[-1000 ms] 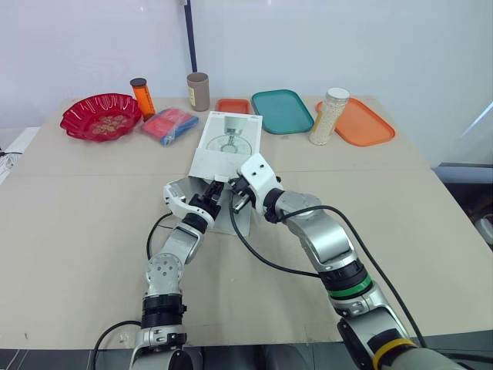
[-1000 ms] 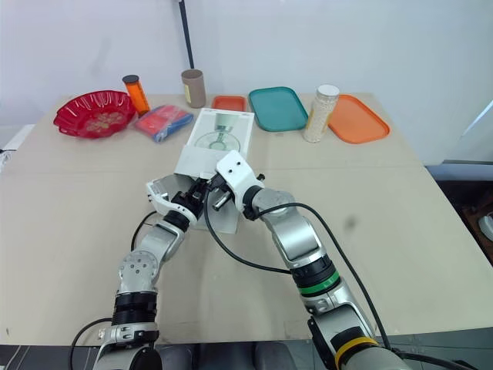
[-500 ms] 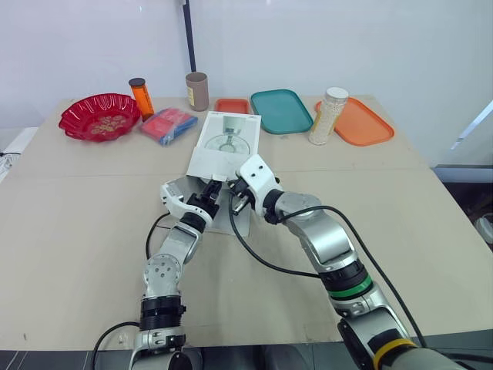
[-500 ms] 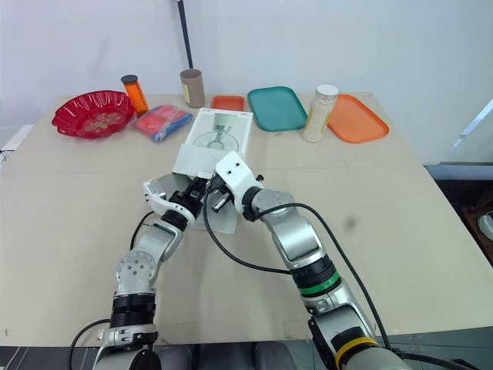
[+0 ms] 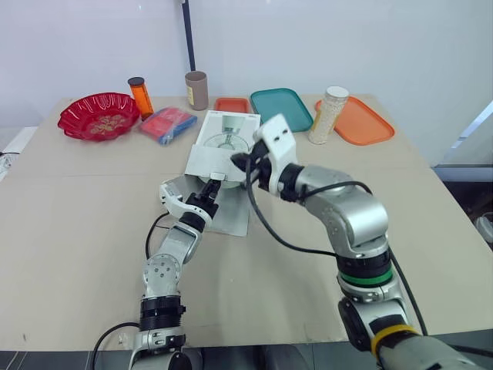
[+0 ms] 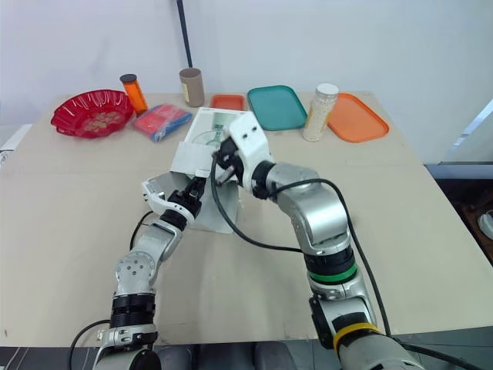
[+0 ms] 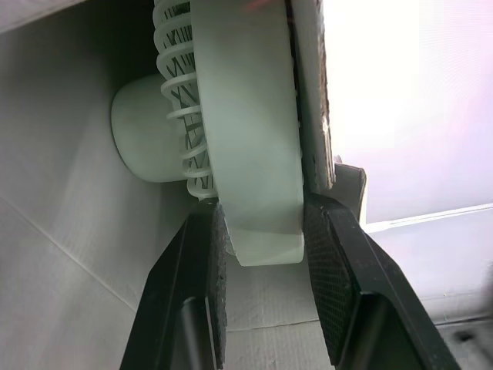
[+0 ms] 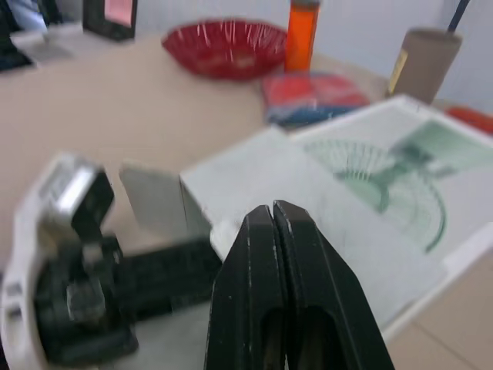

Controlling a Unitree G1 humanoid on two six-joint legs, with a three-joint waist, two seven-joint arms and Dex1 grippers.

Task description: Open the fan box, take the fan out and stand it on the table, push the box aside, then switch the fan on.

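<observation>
Pale fan (image 7: 246,131), pinched by left hand (image 7: 266,213)

Fan (image 7: 246,139) mostly inside the box (image 5: 222,141), its top past the left wrist view's edge.

The tan table (image 5: 77,200) before me bears the fan box (image 5: 223,142) at centre — red bowl (image 5: 101,116) at ten o'clock, teal tray (image 5: 281,109) at twelve, orange tray (image 5: 362,123) at two.
</observation>
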